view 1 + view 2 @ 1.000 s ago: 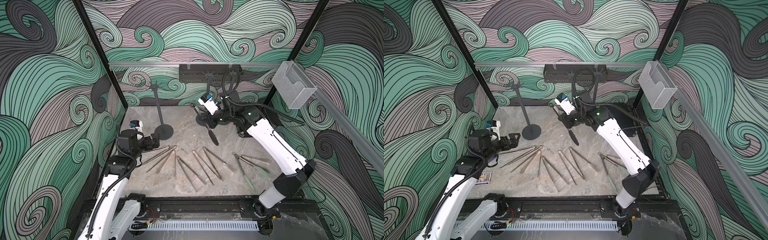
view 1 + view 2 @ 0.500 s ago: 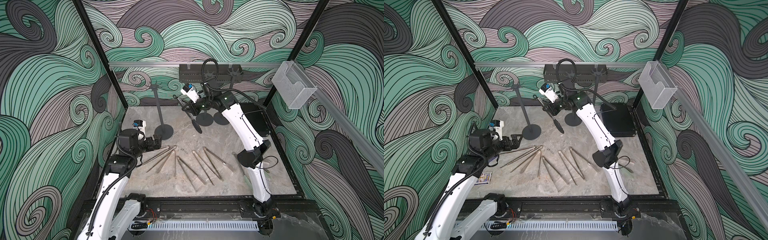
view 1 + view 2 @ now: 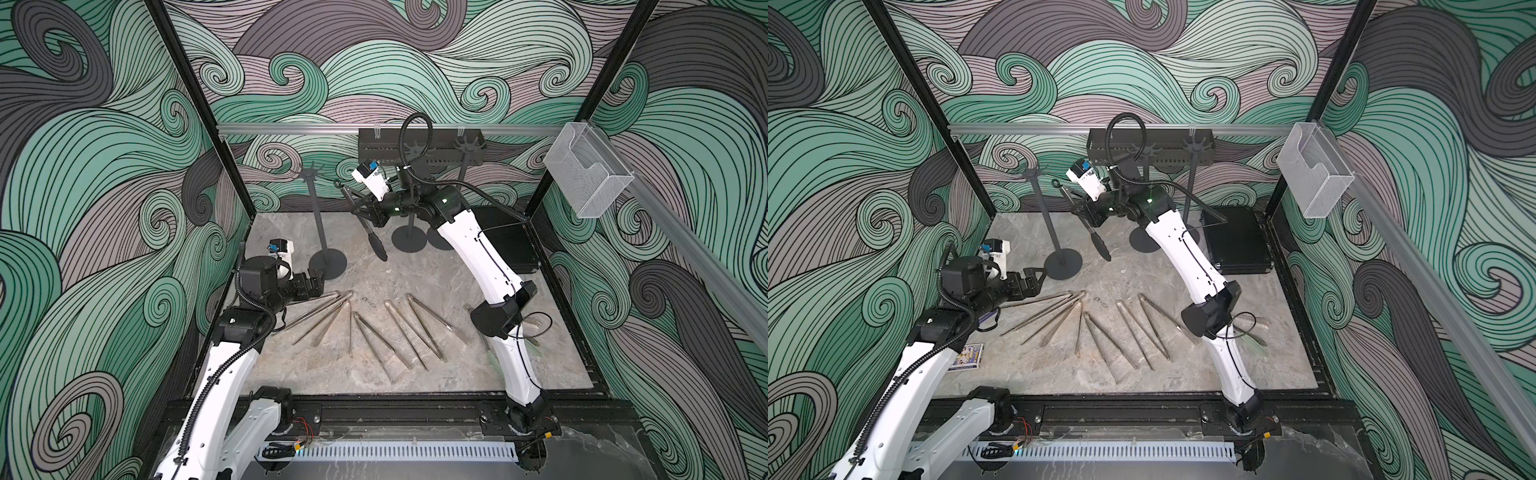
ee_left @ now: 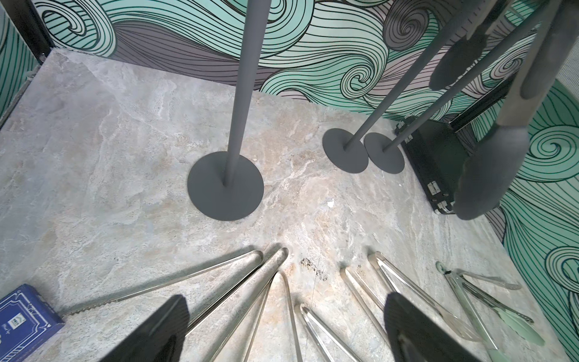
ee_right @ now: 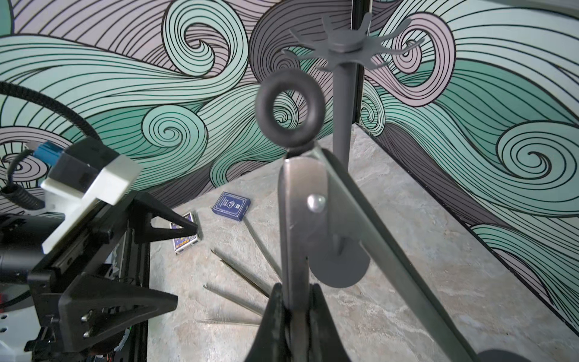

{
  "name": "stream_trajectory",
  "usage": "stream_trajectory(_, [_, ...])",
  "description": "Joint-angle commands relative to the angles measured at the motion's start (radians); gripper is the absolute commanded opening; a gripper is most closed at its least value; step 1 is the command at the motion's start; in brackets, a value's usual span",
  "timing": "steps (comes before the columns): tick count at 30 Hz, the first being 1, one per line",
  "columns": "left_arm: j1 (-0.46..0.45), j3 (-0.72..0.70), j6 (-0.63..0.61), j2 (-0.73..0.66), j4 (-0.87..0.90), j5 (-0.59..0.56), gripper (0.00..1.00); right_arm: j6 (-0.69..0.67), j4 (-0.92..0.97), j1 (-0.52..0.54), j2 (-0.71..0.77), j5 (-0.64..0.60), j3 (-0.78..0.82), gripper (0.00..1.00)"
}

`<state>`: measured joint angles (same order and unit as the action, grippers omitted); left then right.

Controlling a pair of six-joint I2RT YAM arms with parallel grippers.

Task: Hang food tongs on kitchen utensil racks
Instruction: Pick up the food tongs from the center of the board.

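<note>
**Soft even light, blurred close-ups**

We see bright, diffuse light in both top views, shadows faint. The steel tongs (image 4: 250,278) glint mildly. The black-tipped tongs (image 4: 488,175) and their ring (image 5: 264,106) sit out of focus. The rack pole (image 4: 244,94) flares near the frame edge: wide-angle stretch.

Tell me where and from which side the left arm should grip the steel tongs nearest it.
Take the leftmost steel tongs on the shaft just short of its rounded closed end, from straight above, with left gripper fingers straddling its slim width. It lies flat on the table, so only the top is open, and this probably leaves the closed end free for hanging.
</note>
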<state>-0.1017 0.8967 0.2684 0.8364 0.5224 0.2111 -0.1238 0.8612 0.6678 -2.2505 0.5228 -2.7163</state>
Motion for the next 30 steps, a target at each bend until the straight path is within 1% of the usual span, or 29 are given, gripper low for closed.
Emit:
stream_trajectory(1, [-0.004,0.019,-0.014,0.011,-0.062,0.117,0.91,0.022,-0.059,0.005,-0.003,0.04,-0.013,0.0])
stream_trajectory(2, [-0.004,0.034,-0.02,0.016,-0.082,0.19,0.9,0.014,-0.056,0.008,0.009,0.052,0.005,0.0])
stream_trajectory(4, [-0.006,0.059,-0.022,0.021,-0.131,0.343,0.84,-0.004,-0.057,0.01,0.036,0.095,0.052,0.0])
stream_trajectory(5, [-0.006,0.069,-0.017,0.017,-0.161,0.403,0.82,-0.009,-0.056,0.01,0.05,0.12,0.073,0.0])
stream_trajectory(6, [-0.006,0.074,-0.015,0.014,-0.185,0.439,0.81,-0.016,-0.057,0.009,0.064,0.143,0.092,0.0])
stream_trajectory(7, [-0.006,0.077,-0.017,0.007,-0.199,0.457,0.8,-0.024,-0.056,0.008,0.082,0.171,0.114,0.0])
stream_trajectory(10, [-0.006,0.093,-0.061,-0.024,-0.184,0.468,0.73,-0.035,-0.056,0.0,0.141,0.249,0.183,0.0])
stream_trajectory(13, [-0.006,0.093,-0.106,-0.067,-0.173,0.496,0.71,-0.041,-0.057,-0.022,0.221,0.35,0.268,0.0])
stream_trajectory(16, [-0.006,0.106,-0.152,-0.093,-0.169,0.567,0.71,-0.004,-0.073,-0.061,0.292,0.505,0.328,0.0])
stream_trajectory(19, [-0.006,0.124,-0.178,-0.104,-0.184,0.649,0.71,0.124,-0.184,-0.107,0.369,0.663,0.408,0.0])
stream_trajectory(20, [-0.006,0.131,-0.178,-0.103,-0.198,0.671,0.74,0.21,-0.292,-0.119,0.408,0.706,0.47,0.0])
stream_trajectory(22, [-0.006,0.155,-0.174,-0.094,-0.227,0.706,0.78,0.435,-0.598,-0.135,0.495,0.765,0.628,0.0])
stream_trajectory(24, [-0.006,0.192,-0.168,-0.07,-0.26,0.742,0.79,0.692,-0.924,-0.14,0.565,0.804,0.76,0.0])
stream_trajectory(25, [-0.006,0.213,-0.163,-0.056,-0.275,0.757,0.79,0.773,-1.007,-0.139,0.581,0.815,0.785,0.0])
stream_trajectory(26, [-0.006,0.242,-0.155,-0.035,-0.293,0.779,0.79,0.831,-1.05,-0.134,0.595,0.815,0.799,0.0])
stream_trajectory(30, [-0.01,0.358,-0.096,0.056,-0.361,0.876,0.79,0.835,-0.986,-0.099,0.632,0.8,0.795,0.0])
